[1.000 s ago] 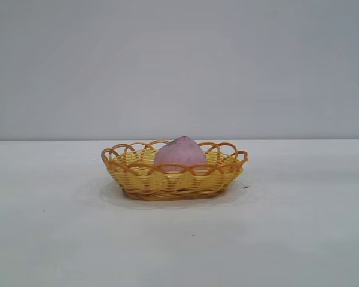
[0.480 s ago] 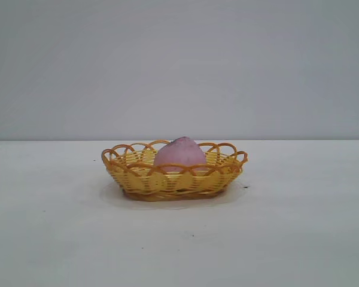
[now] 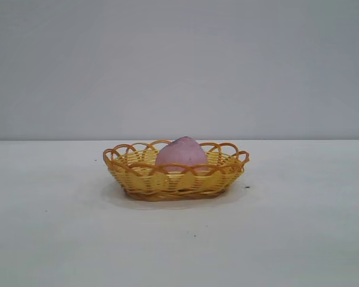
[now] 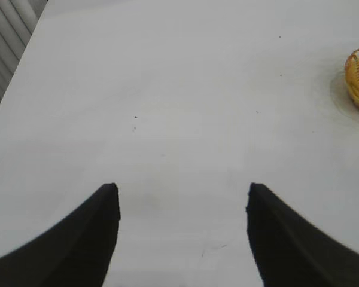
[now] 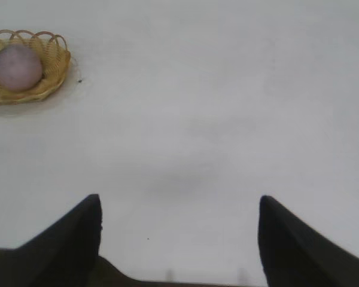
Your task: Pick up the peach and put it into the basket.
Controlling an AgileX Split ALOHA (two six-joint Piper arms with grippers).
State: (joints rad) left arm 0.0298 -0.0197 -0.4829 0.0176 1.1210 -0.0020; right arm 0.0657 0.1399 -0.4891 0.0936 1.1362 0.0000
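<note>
Compared with the exterior view a second earlier, we find the basket (image 3: 176,169) and the peach (image 3: 180,153) in almost the same place, displaced by no more than a slight amount toward that view's right; the faint shadow around the basket has become smaller. The peach lies inside the basket, near its middle, and rises above the rim. We see a matte, dusty-pink rounded lump with a darker greyish tip that points up. The basket is a shallow oval of yellow woven strands with an orange looped, scalloped rim; its long axis runs across the exterior view, from left to right. It rests on a plain white surface (image 3: 299,227) that carries a few small dark specks. The left gripper (image 4: 182,197) hangs over bare surface with its dark fingers spread apart and nothing between them, the basket well off to one side. The right gripper (image 5: 179,206) likewise stands spread and empty, well apart from the basket.
</note>
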